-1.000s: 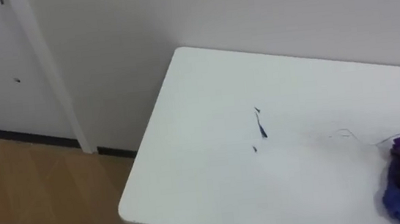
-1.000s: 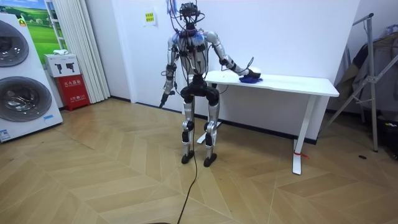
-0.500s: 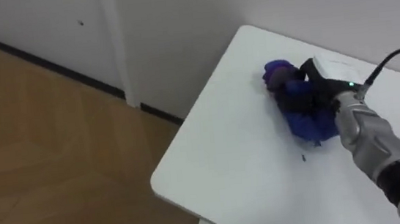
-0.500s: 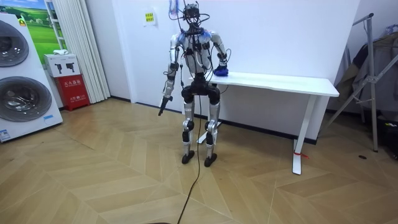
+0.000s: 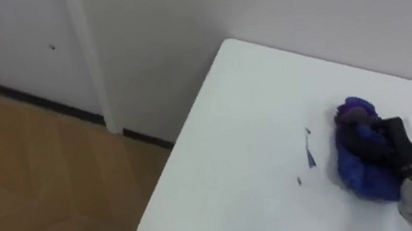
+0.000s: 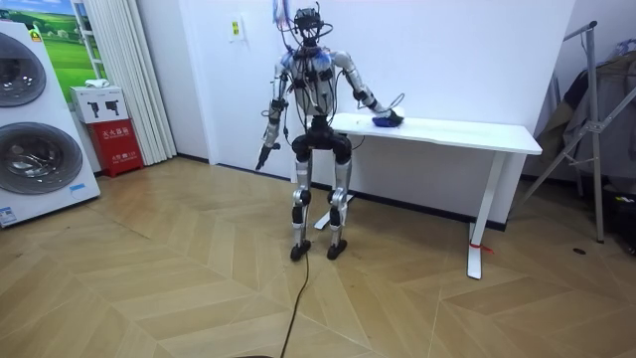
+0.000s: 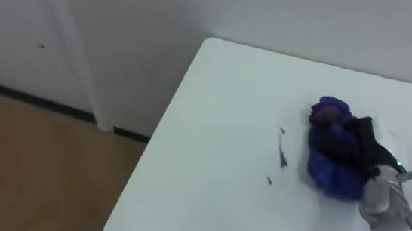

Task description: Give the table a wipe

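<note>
A crumpled blue-purple cloth [image 5: 363, 175] lies on the white table [image 5: 237, 127] near its left end. My right hand [image 5: 377, 141], dark-fingered, sits on top of the cloth with its fingers curled into it; the arm comes in from the lower right. Thin dark marks [image 5: 308, 156] show on the tabletop just left of the cloth. In the room view I stand upright at the table's [image 6: 467, 131] end on the room view's left, right arm stretched out to the cloth [image 6: 386, 120], while my left hand [image 6: 263, 155] hangs at my side.
The table's back edge runs close along a white wall [image 5: 317, 6]. Wooden floor [image 5: 38, 185] lies beyond its left edge. A washing machine [image 6: 30, 129] and a red box [image 6: 117, 134] stand at the room view's left, a clothes rack [image 6: 596, 109] at its right.
My right hand swept the cloth from the right to the table's left corner, then back right past the dark marks. The head camera swung with it.
</note>
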Tool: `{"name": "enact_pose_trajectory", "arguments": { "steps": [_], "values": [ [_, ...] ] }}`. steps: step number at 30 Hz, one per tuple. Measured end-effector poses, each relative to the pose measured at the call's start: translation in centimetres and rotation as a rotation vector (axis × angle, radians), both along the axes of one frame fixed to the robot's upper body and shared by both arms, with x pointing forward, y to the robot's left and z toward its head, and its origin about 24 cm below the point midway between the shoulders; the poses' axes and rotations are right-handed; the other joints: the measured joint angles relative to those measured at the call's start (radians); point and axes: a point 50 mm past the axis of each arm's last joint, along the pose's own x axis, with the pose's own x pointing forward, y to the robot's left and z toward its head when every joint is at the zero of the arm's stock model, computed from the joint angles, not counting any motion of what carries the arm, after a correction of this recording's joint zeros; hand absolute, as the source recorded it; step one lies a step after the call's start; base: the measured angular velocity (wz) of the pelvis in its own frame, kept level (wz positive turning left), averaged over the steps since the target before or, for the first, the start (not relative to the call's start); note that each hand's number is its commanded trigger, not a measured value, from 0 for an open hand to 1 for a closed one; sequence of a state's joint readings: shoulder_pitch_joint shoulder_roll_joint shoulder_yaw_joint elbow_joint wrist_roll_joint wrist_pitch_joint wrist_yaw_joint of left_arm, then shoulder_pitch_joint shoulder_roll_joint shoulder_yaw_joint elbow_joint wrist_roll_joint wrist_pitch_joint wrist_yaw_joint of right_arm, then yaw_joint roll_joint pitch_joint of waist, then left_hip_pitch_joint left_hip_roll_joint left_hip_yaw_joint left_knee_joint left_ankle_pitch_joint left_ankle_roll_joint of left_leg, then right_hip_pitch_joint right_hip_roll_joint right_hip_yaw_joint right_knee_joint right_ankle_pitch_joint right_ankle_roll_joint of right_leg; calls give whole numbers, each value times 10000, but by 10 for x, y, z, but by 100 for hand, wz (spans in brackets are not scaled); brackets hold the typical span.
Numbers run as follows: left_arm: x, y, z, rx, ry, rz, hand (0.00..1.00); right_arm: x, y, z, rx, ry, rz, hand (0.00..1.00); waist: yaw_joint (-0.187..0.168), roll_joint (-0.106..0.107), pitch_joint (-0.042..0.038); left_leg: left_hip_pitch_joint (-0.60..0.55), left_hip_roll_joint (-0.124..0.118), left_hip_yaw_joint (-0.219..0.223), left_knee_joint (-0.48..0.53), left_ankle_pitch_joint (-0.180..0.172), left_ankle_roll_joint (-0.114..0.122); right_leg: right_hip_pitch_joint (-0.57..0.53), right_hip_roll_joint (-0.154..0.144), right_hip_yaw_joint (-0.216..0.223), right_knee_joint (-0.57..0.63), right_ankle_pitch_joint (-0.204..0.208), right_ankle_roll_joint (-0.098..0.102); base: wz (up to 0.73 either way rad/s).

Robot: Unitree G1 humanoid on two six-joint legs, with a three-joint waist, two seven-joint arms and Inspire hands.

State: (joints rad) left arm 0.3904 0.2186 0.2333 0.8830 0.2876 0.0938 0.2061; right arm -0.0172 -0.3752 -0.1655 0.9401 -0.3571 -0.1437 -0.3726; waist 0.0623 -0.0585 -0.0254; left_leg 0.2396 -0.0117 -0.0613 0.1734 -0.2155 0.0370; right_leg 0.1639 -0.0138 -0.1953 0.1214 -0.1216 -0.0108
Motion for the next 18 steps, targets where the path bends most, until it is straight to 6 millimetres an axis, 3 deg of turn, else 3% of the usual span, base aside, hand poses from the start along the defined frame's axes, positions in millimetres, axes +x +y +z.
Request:
{"name": "enact_pose_trajectory", "arguments": {
  "steps": [2, 5, 8, 10, 11, 13, 14, 15, 16, 18],
  "values": [
    [-2, 0, 0, 28, 24, 55, 0, -21, -13, -2, 27, 99, -923, 100, -63, 42, -2, 340, 66, 352, -187, 5, 2, 175, 97, 258, -16, -30, 30, -22],
    [-4, 2, 1, 190, 81, 167, 0, -40, -24, -4, -31, 297, -1729, 100, -150, -5, 4, 466, 57, 352, -238, 2, 1, 279, 145, 275, -4, -31, 32, -21],
    [-10, 1, 1, 324, 217, 255, 0, -42, -27, -3, -146, 316, -1937, 100, -232, 7, 7, 473, 24, 406, -241, 2, 1, 258, 121, 247, 55, -32, 33, 1],
    [-13, 1, 1, 327, 268, 260, 0, -34, -26, -1, -263, 365, -1920, 100, -69, 23, 19, 539, 13, 537, -277, 3, 1, 249, 123, 279, 72, -32, 33, -18],
    [-14, -1, 1, 311, 312, 265, 0, -28, -23, 0, -371, 450, -1799, 100, 23, 18, 34, 547, 5, 538, -279, 2, 1, 244, 121, 289, 74, -30, 34, -21],
    [-14, -5, -1, 225, 423, 123, 0, -13, -18, 2, -525, 538, -1497, 100, 68, 28, 127, 582, -3, 584, -325, 2, 1, 201, 107, 369, 126, -28, 37, -25],
    [-13, -7, -2, 153, 398, 90, 0, 2, -13, 6, -703, 549, -1068, 100, 252, 44, 181, 576, 1, 598, -436, 2, 3, 21, 135, 520, 200, -29, 37, -61],
    [-11, -9, -3, 102, 374, 88, 0, 26, -1, 13, -967, 537, -196, 100, 473, 44, 302, 506, -6, 583, -458, 1, 5, -189, 138, 542, 251, -28, 37, -73],
    [-10, -10, -4, 55, 366, 107, 0, 37, 6, 17, -1186, 538, 422, 100, 599, 49, 330, 439, -7, 569, -459, -1, 7, -326, 144, 491, 292, -20, 23, -69],
    [-4, -15, -7, -150, 229, 71, 0, 79, 44, 35, -2354, 433, 3243, 100, 832, 90, 357, 130, 19, 322, -407, -3, 11, -680, 153, 177, 388, 88, -124, -14]
  ]
}}
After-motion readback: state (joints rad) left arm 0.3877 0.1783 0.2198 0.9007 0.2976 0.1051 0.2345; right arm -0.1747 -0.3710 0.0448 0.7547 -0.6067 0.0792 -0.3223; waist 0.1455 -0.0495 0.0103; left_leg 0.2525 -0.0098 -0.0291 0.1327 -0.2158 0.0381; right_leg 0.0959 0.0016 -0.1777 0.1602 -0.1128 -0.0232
